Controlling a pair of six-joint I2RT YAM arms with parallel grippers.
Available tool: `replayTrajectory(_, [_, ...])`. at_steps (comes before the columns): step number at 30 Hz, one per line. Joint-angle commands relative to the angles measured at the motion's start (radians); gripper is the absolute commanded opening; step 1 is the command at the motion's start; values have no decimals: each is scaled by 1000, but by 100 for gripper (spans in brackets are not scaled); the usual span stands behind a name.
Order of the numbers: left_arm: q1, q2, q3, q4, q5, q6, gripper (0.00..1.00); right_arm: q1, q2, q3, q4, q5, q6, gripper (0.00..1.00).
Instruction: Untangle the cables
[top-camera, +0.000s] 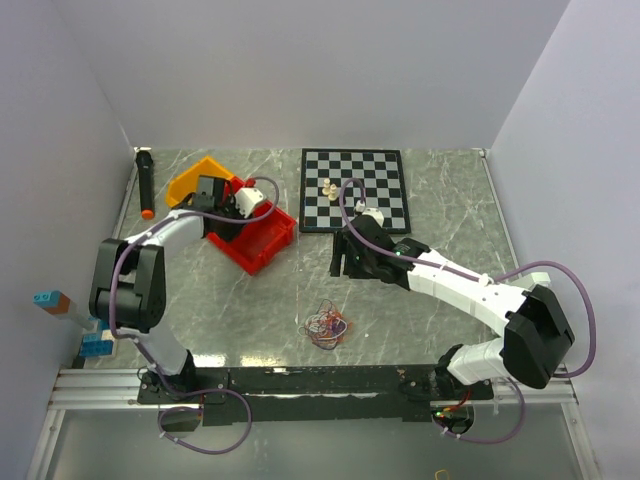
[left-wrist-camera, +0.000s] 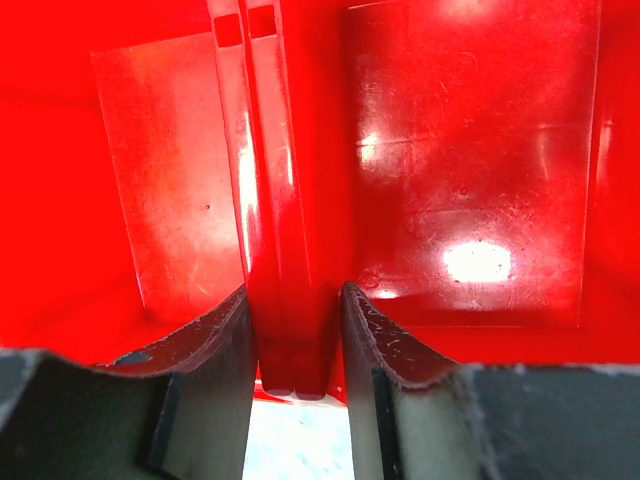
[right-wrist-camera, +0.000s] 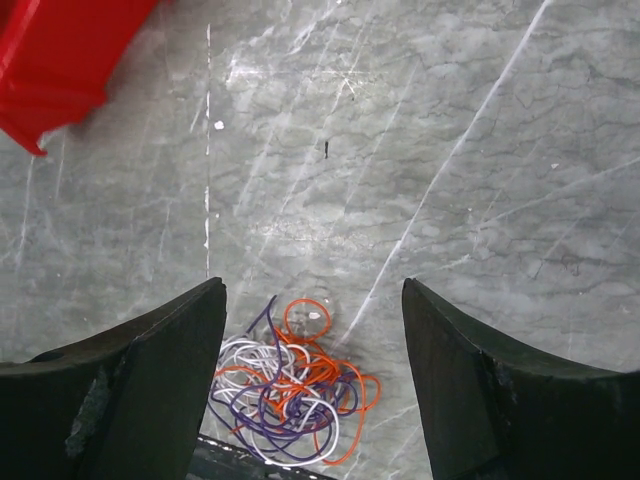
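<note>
Left arm reaching to far left, left gripper (left-wrist-camera: 295, 340) pinching ridge of red bin (top-camera: 262, 243); grip showing in left wrist view. Right arm stretching mid-table, right gripper (right-wrist-camera: 312, 290) gaping wide, hovering near tangled cables (right-wrist-camera: 290, 390) lying on table (right-wrist-camera: 470, 150).

Grey marbled tabletop (top-camera: 450, 200) — plain white walls (top-camera: 300, 70) on three sides

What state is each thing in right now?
cables, tangled, on the table, untouched
red bin, one wall gripped
left gripper, jaws closed on red bin
right gripper, jaws open, empty
chessboard, flat, pieces on it
</note>
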Motion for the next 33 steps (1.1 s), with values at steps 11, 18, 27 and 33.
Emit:
replayTrajectory(11, [-275,-91,-62,-60,-187,-318,38,-1,52,33,49,-7,37,76])
replayTrajectory(18, [-307,-74,-52,-97,-177,-485,48,28,95,70,40,-28,101,78])
replayTrajectory(27, [-279,-143,-20,-223,113,-484,78,58,197,142,71,-80,210,80])
replayTrajectory(33, [-183,-154,33,-318,271,-467,79,59,273,205,57,-40,262,73])
